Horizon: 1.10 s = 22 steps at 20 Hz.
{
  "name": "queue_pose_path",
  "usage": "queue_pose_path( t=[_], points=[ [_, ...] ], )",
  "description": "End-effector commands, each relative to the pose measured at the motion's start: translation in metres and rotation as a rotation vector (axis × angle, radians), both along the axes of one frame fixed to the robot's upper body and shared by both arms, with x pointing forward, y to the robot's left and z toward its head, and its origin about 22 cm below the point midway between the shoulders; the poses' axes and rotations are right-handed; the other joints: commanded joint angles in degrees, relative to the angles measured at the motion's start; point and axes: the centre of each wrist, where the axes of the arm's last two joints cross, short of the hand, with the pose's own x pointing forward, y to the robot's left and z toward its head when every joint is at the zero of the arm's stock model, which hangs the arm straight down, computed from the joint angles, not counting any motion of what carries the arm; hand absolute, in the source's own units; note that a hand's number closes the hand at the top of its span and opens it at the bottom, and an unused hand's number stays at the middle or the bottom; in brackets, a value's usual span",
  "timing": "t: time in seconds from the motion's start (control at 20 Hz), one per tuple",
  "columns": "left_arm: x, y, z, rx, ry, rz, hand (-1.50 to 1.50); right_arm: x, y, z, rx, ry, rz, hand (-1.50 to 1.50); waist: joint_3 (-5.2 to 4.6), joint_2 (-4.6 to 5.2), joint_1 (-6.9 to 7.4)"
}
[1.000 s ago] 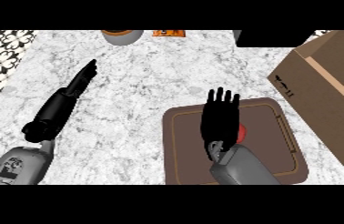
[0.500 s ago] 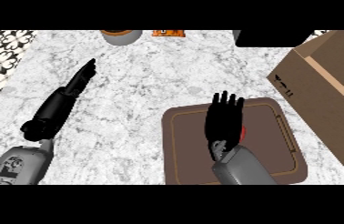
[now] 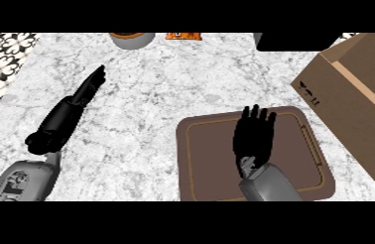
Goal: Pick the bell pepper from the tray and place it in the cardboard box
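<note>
A brown tray [image 3: 293, 139] lies on the marble counter at the lower right. My right hand [image 3: 253, 136] hangs over the tray's middle, palm down, its fingers straight and pointing away from me. The bell pepper is hidden under that hand; no part of it shows. The cardboard box [image 3: 344, 84] stands open at the right edge, just beyond the tray's far right corner. On the left, my left hand [image 3: 86, 88] rests open on the counter with straight fingers, far from the tray.
A grey pot with an orange rim [image 3: 132, 38] and a small orange item [image 3: 183, 35] stand at the counter's back edge. A black object [image 3: 296, 41] sits at the back right, beside the box. A patterned surface [image 3: 13, 54] borders the counter's left edge.
My right hand has drawn back toward me and lowered over the tray. The red pepper, visible beside the hand earlier, is now covered. The left arm has not moved.
</note>
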Motion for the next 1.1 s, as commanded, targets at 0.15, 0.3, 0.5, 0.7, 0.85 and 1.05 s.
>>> queue_pose_path(
  t=[0.15, 0.3, 0.5, 0.7, 0.85, 1.05],
  points=[
    [-0.002, -0.004, 0.019, 0.005, 0.01, -0.008, 0.0, 0.01, 0.0, 0.001, -0.015, 0.0, -0.086, -1.5, 0.02, -0.02, 0.18],
    [0.015, 0.018, 0.005, -0.005, -0.001, 0.001, 0.0, 0.014, -0.025, -0.027, 0.011, 0.01, -0.077, -1.5, 0.01, 0.11, 0.01],
    [0.003, 0.015, 0.014, 0.009, -0.008, 0.006, 0.0, 0.018, -0.022, -0.022, 0.007, 0.018, 0.067, 1.5, 0.01, 0.04, 0.18],
    [0.004, 0.007, 0.015, -0.003, -0.006, 0.01, 0.0, 0.002, -0.023, -0.021, -0.049, -0.073, 0.151, 1.5, 0.01, -0.01, 0.07],
    [-0.009, 0.008, 0.008, 0.016, -0.005, 0.002, 0.0, 0.012, -0.023, -0.033, -0.077, -0.104, 0.177, 1.5, 0.01, 0.03, 0.28],
    [-0.009, -0.01, 0.008, 0.004, -0.006, 0.0, 0.0, 0.015, -0.019, -0.025, -0.092, -0.167, 0.247, 1.5, 0.02, -0.02, 0.27]
  ],
)
